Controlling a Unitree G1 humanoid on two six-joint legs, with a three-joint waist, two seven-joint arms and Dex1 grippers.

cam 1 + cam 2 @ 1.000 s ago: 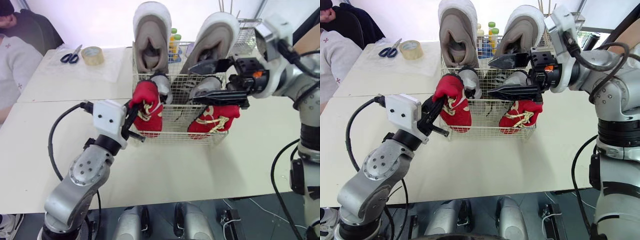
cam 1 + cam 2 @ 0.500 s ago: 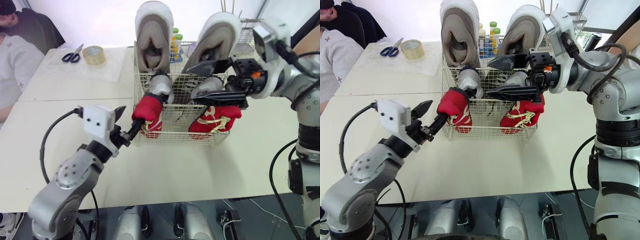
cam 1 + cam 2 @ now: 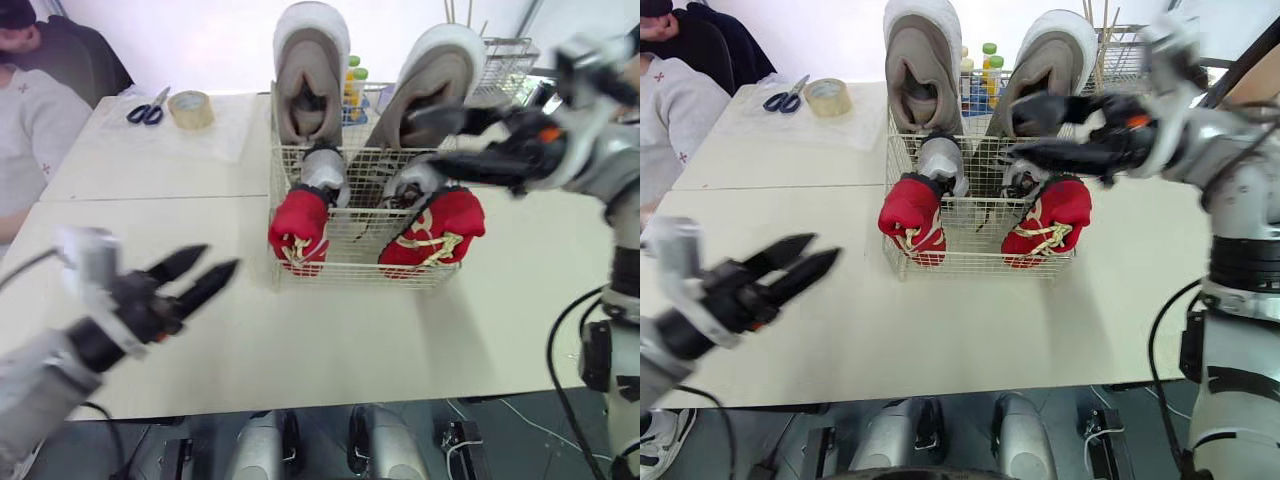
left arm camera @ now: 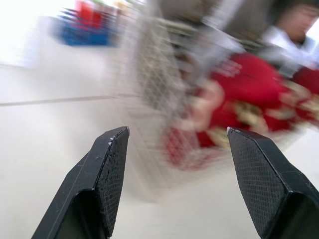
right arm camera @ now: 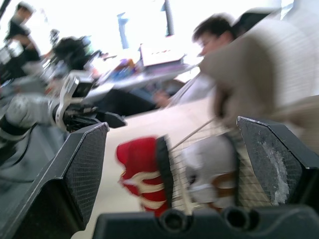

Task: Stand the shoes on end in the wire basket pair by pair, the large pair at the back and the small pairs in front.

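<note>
Left gripper (image 3: 220, 260) open, empty, away from wire basket (image 3: 352, 242); right gripper (image 3: 425, 135) likewise, over it. Red shoes (image 3: 298, 225) look soft, light; pinch heel collar.

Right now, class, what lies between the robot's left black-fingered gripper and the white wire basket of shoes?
Between left gripper and wire basket: bare cream table, per the left eye view.

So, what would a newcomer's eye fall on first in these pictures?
Most likely the wire basket in the middle of the table, with two large beige shoes standing on end at its back and a pair of small red shoes in front. Next come the open grippers: the left gripper hovers over the table's near left, the right gripper at the basket's right side.
</note>
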